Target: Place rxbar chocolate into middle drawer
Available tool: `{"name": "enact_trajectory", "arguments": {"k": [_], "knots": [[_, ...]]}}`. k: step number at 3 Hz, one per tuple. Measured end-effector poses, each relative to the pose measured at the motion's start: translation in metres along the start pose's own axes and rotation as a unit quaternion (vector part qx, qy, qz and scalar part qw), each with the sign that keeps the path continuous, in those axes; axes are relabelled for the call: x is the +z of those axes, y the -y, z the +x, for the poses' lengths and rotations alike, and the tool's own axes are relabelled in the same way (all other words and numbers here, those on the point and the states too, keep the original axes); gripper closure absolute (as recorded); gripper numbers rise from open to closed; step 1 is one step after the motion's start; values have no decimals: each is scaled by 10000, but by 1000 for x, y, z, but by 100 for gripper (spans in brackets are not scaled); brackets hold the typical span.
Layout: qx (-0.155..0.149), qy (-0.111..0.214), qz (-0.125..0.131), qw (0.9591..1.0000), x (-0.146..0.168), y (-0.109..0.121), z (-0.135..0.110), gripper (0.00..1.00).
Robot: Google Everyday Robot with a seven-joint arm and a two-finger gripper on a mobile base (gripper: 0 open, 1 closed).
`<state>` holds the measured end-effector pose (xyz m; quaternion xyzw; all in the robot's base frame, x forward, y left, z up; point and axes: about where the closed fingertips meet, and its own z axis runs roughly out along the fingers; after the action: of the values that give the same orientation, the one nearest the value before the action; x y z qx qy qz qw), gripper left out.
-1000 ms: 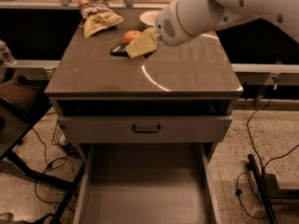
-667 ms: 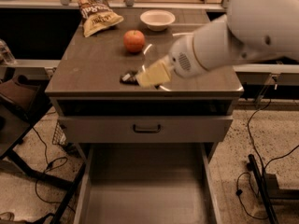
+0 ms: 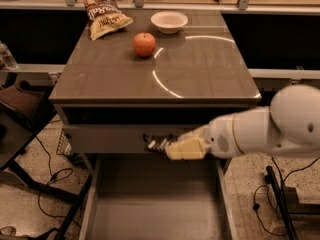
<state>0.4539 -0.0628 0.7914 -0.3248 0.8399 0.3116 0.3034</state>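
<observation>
Gripper (image 3: 169, 150), clamped on rxbar chocolate (image 3: 155, 143) above the middle drawer (image 3: 155, 209), should be lowered near the floor, clear of walls, before bar is released.

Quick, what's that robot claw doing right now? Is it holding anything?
Gripper: closed on the rxbar chocolate, holding it in the air above the open middle drawer.
</observation>
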Motion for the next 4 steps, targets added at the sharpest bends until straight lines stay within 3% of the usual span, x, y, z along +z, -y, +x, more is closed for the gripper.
{"name": "enact_trajectory", "arguments": {"k": [1, 2, 3, 4], "knots": [[226, 259, -438, 9984, 32, 2, 79, 100], [222, 258, -439, 9985, 32, 2, 78, 100], [372, 295, -498, 9976, 44, 11, 93, 100], [564, 350, -564, 9962, 72, 27, 135, 100]]}}
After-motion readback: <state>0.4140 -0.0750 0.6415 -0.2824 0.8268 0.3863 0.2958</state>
